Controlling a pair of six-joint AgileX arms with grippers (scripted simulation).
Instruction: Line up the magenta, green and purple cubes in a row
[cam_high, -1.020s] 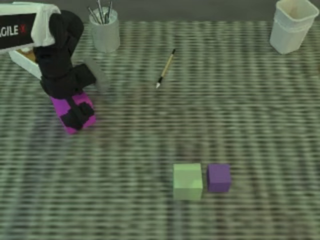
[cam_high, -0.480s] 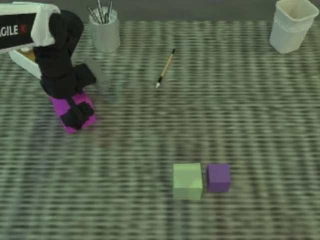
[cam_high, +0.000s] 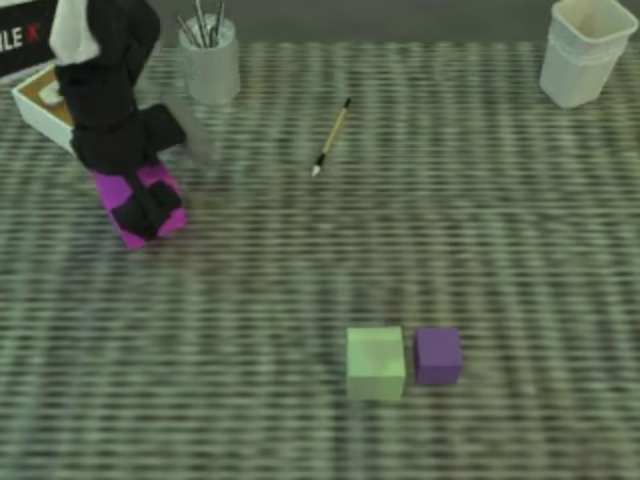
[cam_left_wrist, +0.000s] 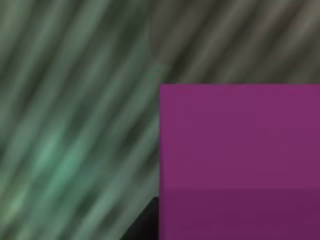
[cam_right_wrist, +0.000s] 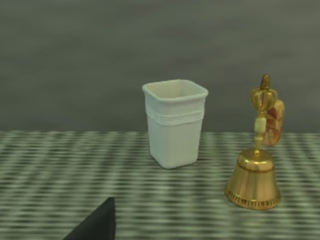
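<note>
- Altogether three cubes are in view: one magenta cube (cam_high: 140, 205) held just above the table at the far left, one green cube (cam_high: 375, 362) and one purple cube (cam_high: 437, 356) at the near middle.
- The green and purple cubes stand just beside each other in a row, green on the left, well apart from the magenta one.
- The left gripper (cam_high: 142, 207) is on the magenta cube, its dark fingers closed against the cube's sides; in the left wrist view the cube (cam_left_wrist: 240, 160) fills the lower right of the picture.
- The right gripper does not appear in the top view, and I cannot tell its finger state.
- One pale holder (cam_high: 210, 62) at the far edge contains several thin sticks.
- One white cup (cam_high: 583, 48) stands at the far right corner; its content is not visible.
- One white box (cam_high: 40, 105) lies at the far left, partly under the arm.
- One brush (cam_high: 331, 136) lies alone at the far middle.
- One gold bell (cam_right_wrist: 254, 172) is near the cup (cam_right_wrist: 175, 122) in the right wrist view.
- Between the magenta cube and the pair, the table (cam_high: 250, 330) is open.
</note>
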